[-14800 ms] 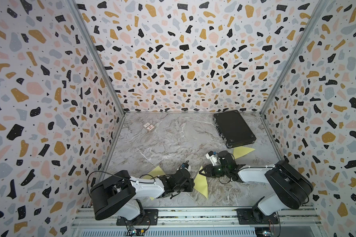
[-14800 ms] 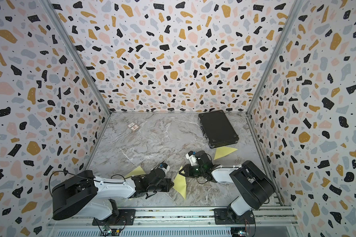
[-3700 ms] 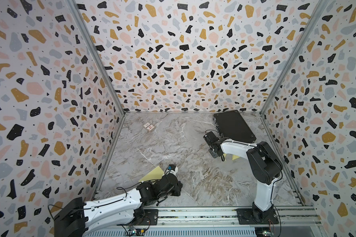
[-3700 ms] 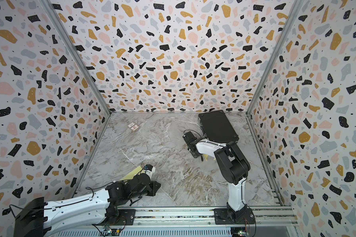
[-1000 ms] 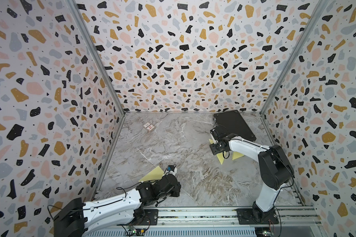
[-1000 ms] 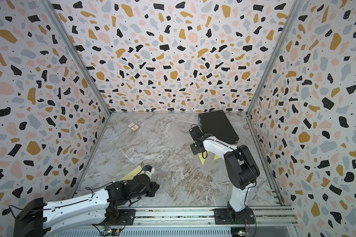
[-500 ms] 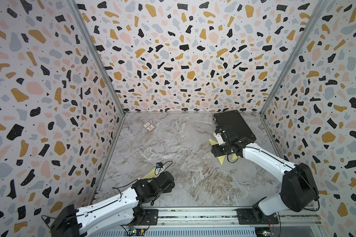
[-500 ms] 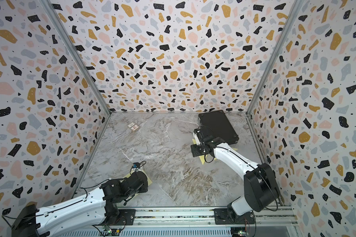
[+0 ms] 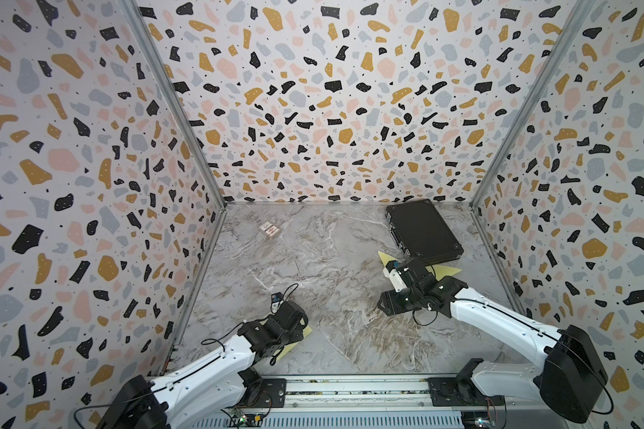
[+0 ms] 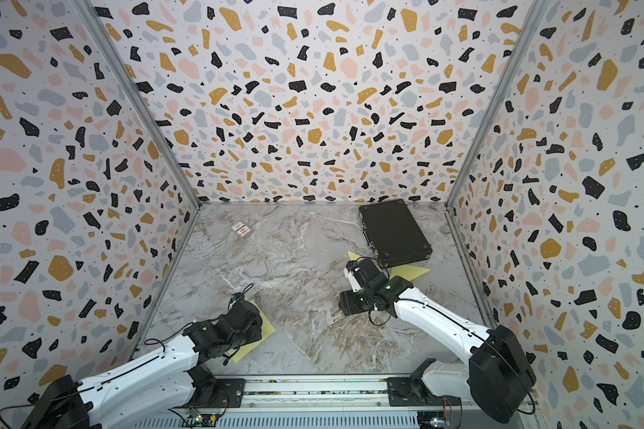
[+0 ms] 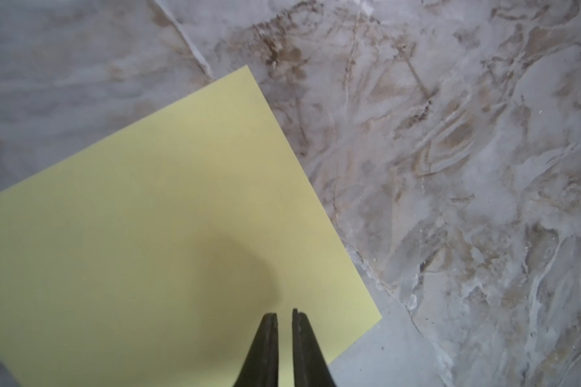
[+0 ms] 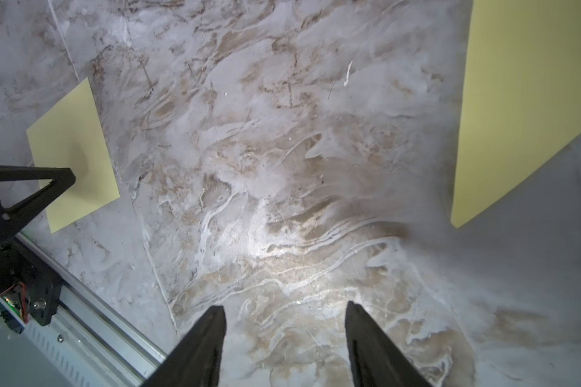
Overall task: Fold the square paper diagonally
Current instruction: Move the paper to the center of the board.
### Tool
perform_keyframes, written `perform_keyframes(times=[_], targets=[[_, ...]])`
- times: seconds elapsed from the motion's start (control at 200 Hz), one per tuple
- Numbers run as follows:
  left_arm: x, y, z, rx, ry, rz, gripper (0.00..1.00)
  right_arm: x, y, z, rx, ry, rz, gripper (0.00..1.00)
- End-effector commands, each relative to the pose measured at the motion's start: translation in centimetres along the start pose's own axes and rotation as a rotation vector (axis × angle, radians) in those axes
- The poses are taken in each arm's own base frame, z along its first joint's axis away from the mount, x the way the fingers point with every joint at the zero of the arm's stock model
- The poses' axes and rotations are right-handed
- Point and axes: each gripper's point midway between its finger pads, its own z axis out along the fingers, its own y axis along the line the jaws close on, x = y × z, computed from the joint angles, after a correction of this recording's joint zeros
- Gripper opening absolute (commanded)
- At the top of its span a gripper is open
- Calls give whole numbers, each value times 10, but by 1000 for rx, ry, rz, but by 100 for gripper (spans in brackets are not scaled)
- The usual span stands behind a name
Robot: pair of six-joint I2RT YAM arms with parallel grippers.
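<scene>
— What's new?
— The left gripper (image 11: 284, 315) has slid over the square paper (image 11: 131, 234), which lies flat under its tips. Its jaws are nearly pinched together, holding nothing.
— The paper?
— Smooth, pale yellow, sharp corners, on the swirly marble table (image 11: 450, 167).
— And the right gripper (image 12: 284, 308)?
— Pulled back from the black case (image 9: 422, 232), which only the top views show. Jaws wide apart, empty.

Table (image 9: 331, 260) centre open; black case (image 9: 422, 232) far right.
</scene>
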Motion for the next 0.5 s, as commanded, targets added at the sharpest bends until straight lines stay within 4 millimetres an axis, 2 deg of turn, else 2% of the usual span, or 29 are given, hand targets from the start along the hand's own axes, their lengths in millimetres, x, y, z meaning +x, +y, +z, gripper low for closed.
perform_keyframes(times=[0.0,0.225,0.496], targets=[[1,-12,8,72,2,-7,15,6,10,-4,-44,-2,66,62],[19,-25,24,145,85,-38,12,21,13,-5,-76,4,159,61],[20,-61,33,242,104,-64,11,29,15,-12,-110,-12,212,62]])
